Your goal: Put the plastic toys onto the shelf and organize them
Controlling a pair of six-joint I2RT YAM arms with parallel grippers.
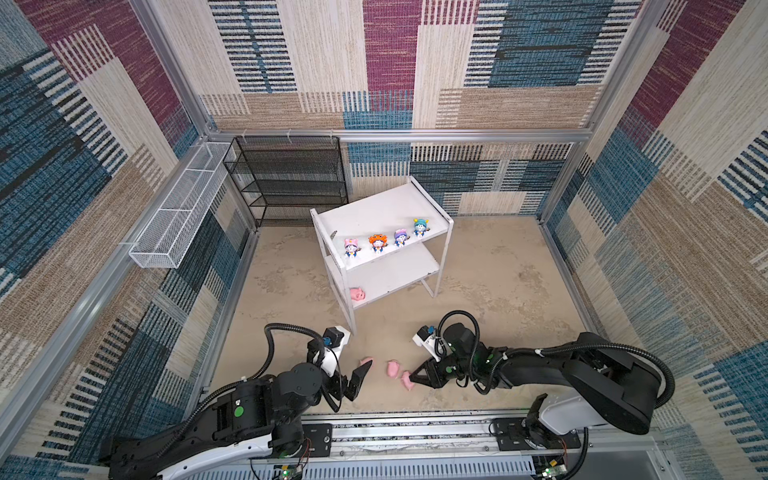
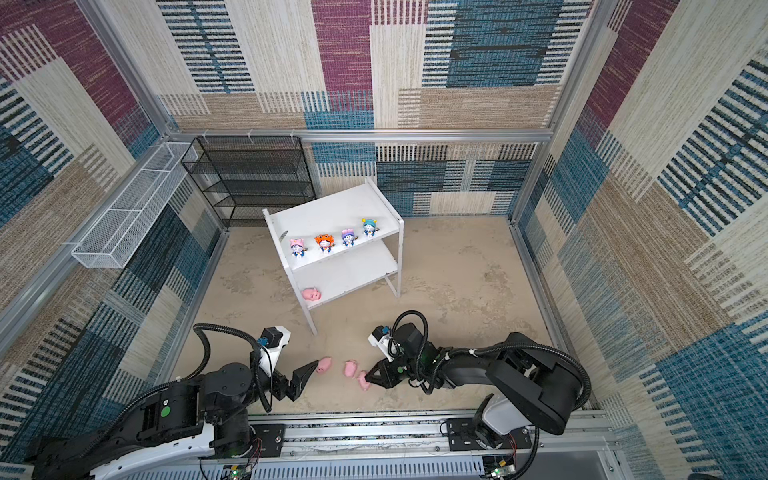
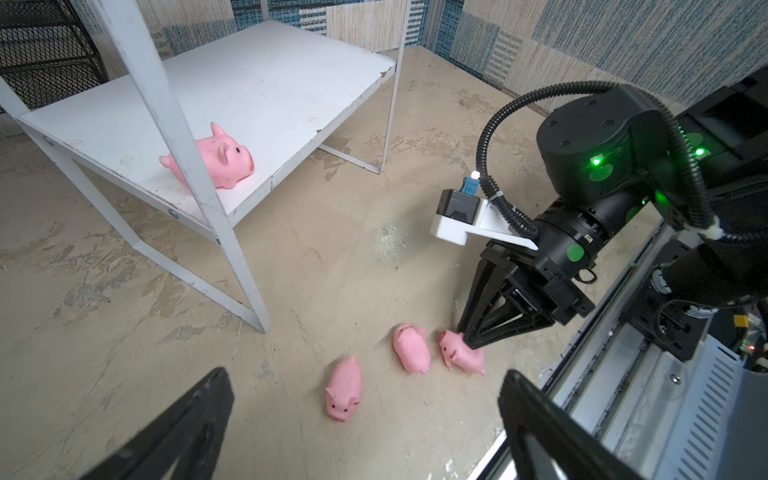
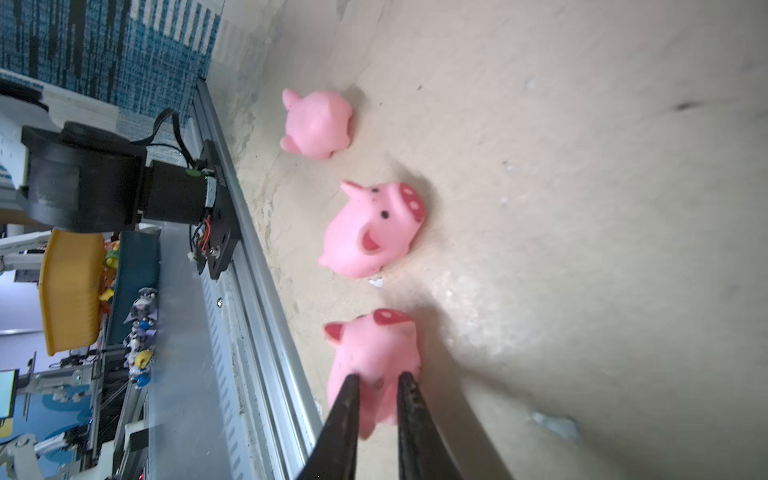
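The white shelf (image 1: pixel 376 206) holds the pink (image 1: pixel 352 248), orange (image 1: pixel 377 243), purple (image 1: pixel 400 237) and teal (image 1: pixel 419 227) hooded figurines in a row on its top board. One pink pig (image 1: pixel 357 294) stands on the lower board. Three pink pigs lie on the floor in front. My right gripper (image 4: pixel 379 376) is slightly open at the rear of the nearest pig (image 4: pixel 374 349), which rests on the floor. The middle pig (image 4: pixel 374 228) and the far pig (image 4: pixel 318 124) lie free. My left gripper (image 3: pixel 365 376) stands open well above the floor, beside the leftmost pig (image 3: pixel 344 388).
A black wire-mesh rack (image 1: pixel 286 178) stands at the back left. A long white mesh basket (image 1: pixel 178 212) hangs on the left wall. The arms' metal rail (image 1: pixel 415 432) runs along the front, close in front of the floor pigs. The shelf's front leg (image 3: pixel 249 299) stands near my left gripper.
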